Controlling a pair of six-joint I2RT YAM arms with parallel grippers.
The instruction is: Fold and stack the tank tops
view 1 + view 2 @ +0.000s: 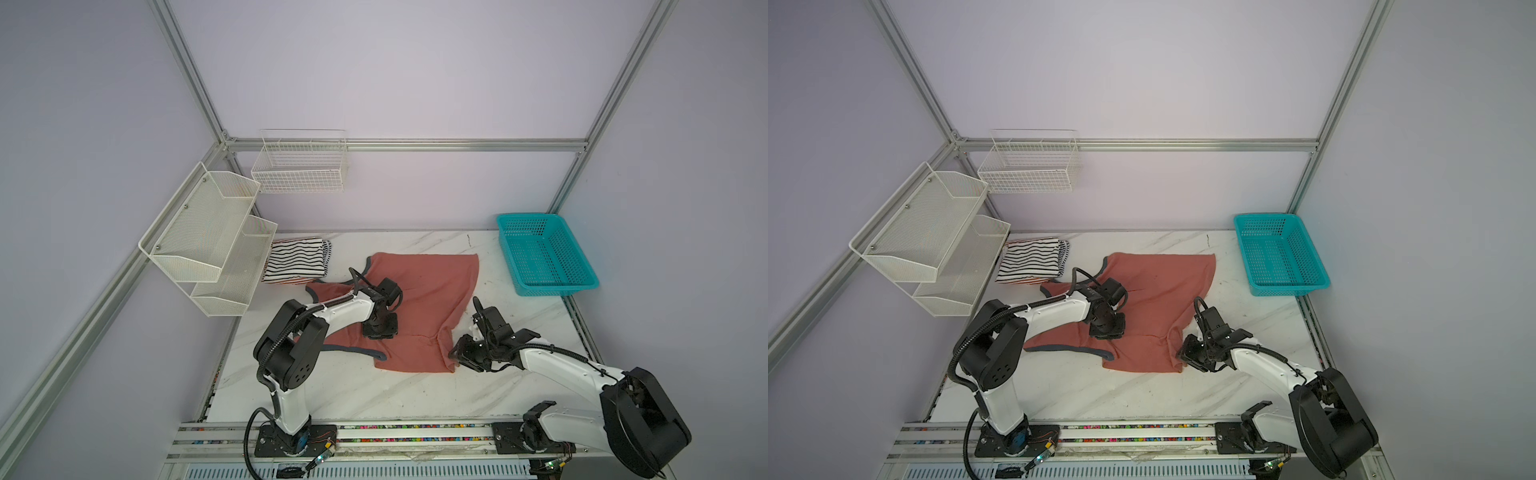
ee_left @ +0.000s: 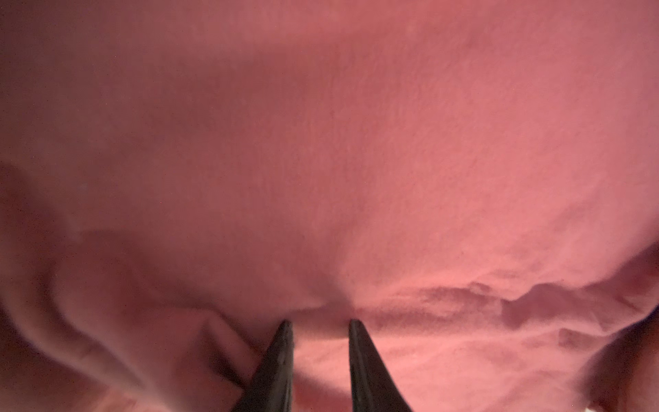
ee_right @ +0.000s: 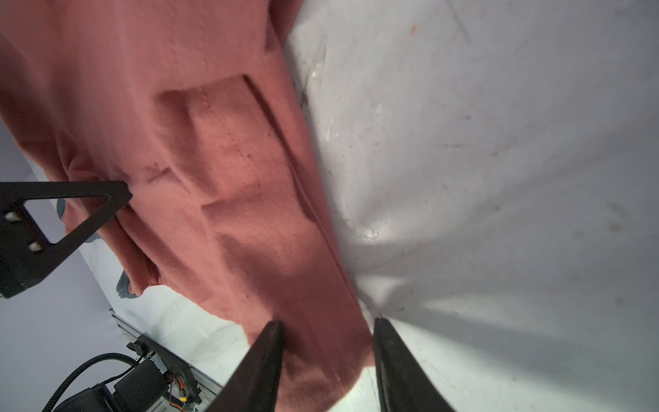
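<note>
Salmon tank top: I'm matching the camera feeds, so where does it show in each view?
Both top views: salmon tank top spread mid-picture on the table.
Left wrist: nearly fills the picture.
Right wrist: its corner lies between the fingertips of the right gripper.
Shared landmark: grey-blue trim, missing only from left wrist.

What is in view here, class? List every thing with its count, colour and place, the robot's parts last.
Salmon-red cloth tank top with grey-blue trim: one, mid-table, partly folded.
Pile of folded striped cloth tops: one, black-on-white uppermost, table's far left.
Turquoise perforated plastic basket: one, table's far right.
White wire basket: one, on back rail.
White mesh two-tier shelf: one, left wall.
White marble-look table: one, under the tops.
Left gripper: one, black, down on the salmon top; grip unclear.
Right gripper: one, black, jaws apart astride that top's near edge.
</note>
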